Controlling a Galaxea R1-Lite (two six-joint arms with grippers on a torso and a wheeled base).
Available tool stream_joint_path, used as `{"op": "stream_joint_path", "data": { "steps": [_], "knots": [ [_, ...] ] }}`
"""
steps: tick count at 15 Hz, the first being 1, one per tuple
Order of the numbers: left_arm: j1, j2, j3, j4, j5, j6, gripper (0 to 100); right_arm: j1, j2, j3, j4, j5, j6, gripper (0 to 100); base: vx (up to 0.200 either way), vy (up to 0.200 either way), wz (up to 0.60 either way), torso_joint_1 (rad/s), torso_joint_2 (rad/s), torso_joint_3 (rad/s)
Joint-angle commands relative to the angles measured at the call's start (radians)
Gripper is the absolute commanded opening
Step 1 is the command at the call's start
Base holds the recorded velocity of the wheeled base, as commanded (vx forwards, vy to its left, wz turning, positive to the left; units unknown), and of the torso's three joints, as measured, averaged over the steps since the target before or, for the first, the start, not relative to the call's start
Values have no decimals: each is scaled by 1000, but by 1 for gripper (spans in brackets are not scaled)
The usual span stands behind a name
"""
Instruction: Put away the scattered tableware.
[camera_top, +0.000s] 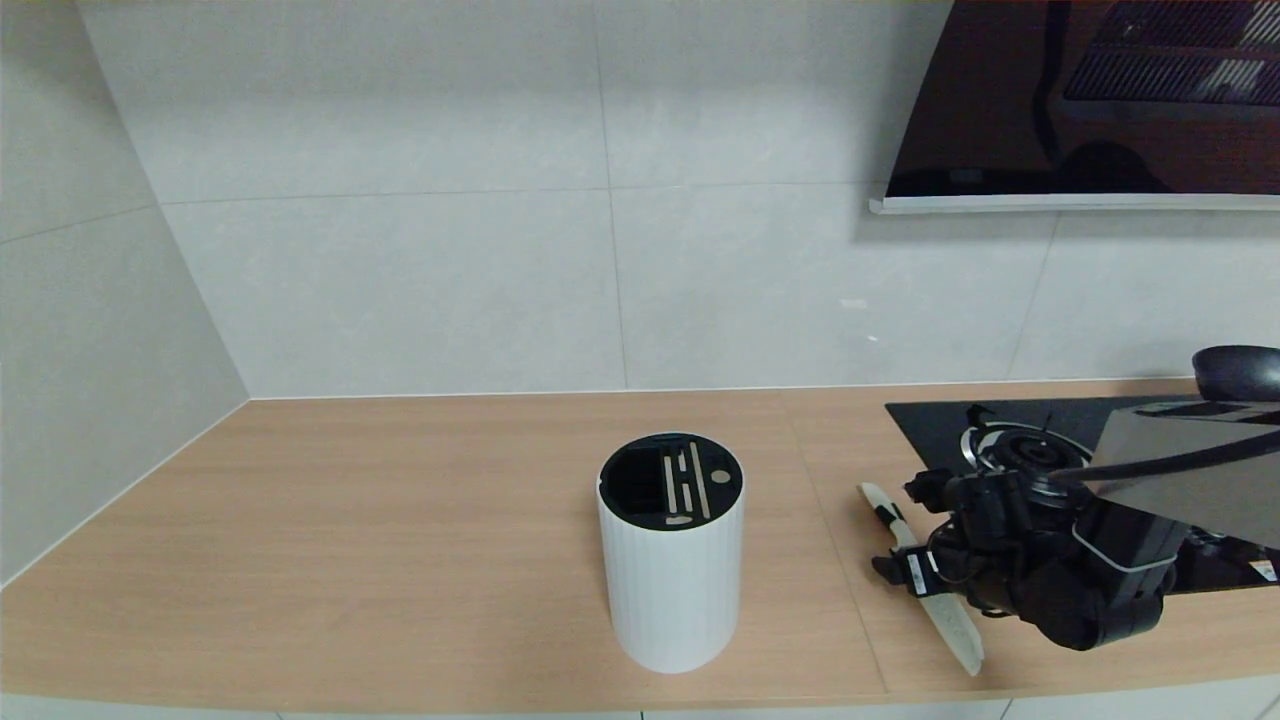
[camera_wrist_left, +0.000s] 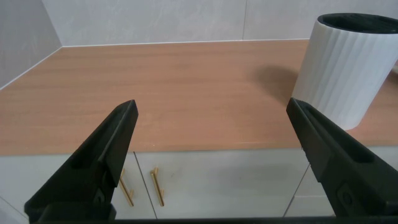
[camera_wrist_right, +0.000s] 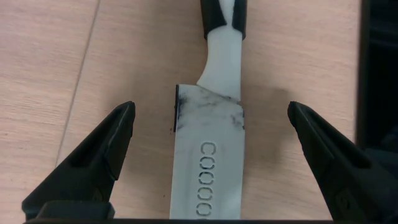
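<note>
A white knife (camera_top: 925, 575) with a black-banded handle lies flat on the wooden counter (camera_top: 400, 540), right of the white ribbed holder (camera_top: 671, 560). The holder has a black slotted top. My right gripper (camera_top: 905, 535) hovers just over the knife's middle. In the right wrist view the open fingers (camera_wrist_right: 93, 165) straddle the blade (camera_wrist_right: 208, 155) near where it meets the handle, touching nothing. My left gripper (camera_wrist_left: 217, 168) is open, off the counter's front edge, with the holder (camera_wrist_left: 345, 68) ahead of it on the counter.
A black cooktop (camera_top: 1000, 425) with a burner lies just right of the knife. A black range hood (camera_top: 1090, 100) hangs on the tiled wall above. Cabinet doors with gold handles (camera_wrist_left: 155, 186) sit below the counter's front edge. Bare counter stretches left of the holder.
</note>
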Motion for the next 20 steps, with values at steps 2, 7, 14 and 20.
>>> {"op": "stream_joint_path", "data": {
  "steps": [2, 7, 14, 20],
  "knots": [
    [0, 0, 0, 1, -1, -1, 100, 0, 12, -3, -9, 0, 0, 100, 0, 0, 0, 0, 0, 0],
    [0, 0, 0, 1, 1, 1, 100, 0, 15, -14, -9, 0, 9, 0, 0, 0, 0, 0, 0, 0],
    [0, 0, 0, 1, 1, 1, 100, 0, 21, -14, -9, 0, 12, 0, 0, 0, 0, 0, 0, 0],
    [0, 0, 0, 2, 1, 11, 100, 9, -182, 32, 0, -23, 34, 0, 0, 0, 0, 0, 0, 0]
  ]
}}
